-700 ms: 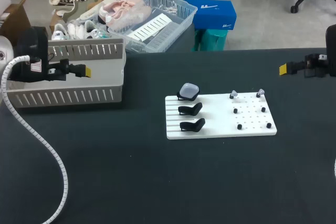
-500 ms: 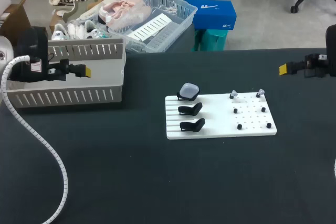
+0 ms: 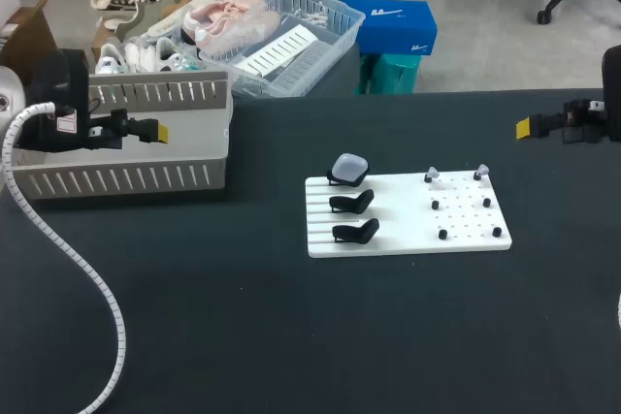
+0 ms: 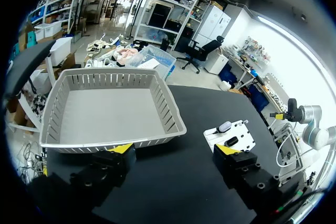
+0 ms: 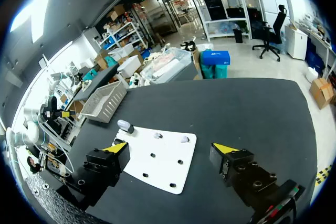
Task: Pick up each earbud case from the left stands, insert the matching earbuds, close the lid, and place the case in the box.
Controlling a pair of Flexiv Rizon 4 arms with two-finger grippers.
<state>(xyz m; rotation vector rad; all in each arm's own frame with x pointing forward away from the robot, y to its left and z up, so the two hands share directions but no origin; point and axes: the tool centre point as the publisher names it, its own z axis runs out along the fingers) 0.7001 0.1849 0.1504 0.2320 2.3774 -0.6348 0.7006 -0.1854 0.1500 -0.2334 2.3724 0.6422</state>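
The left jaws and right jaws both stood wide open and empty, well apart from the white board. The earbud case, a smooth, rounded pale shell, sat on the farthest of three black stands. Two small pale pieces on pegs opposite were probably earbuds. A descent from above onto its flanks should suit. The slotted grey box stood left.

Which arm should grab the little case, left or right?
Probably left: the earbud case sits on the board's left side, and the open left end effector hangs by the box. The right end effector is nearer the earbuds.
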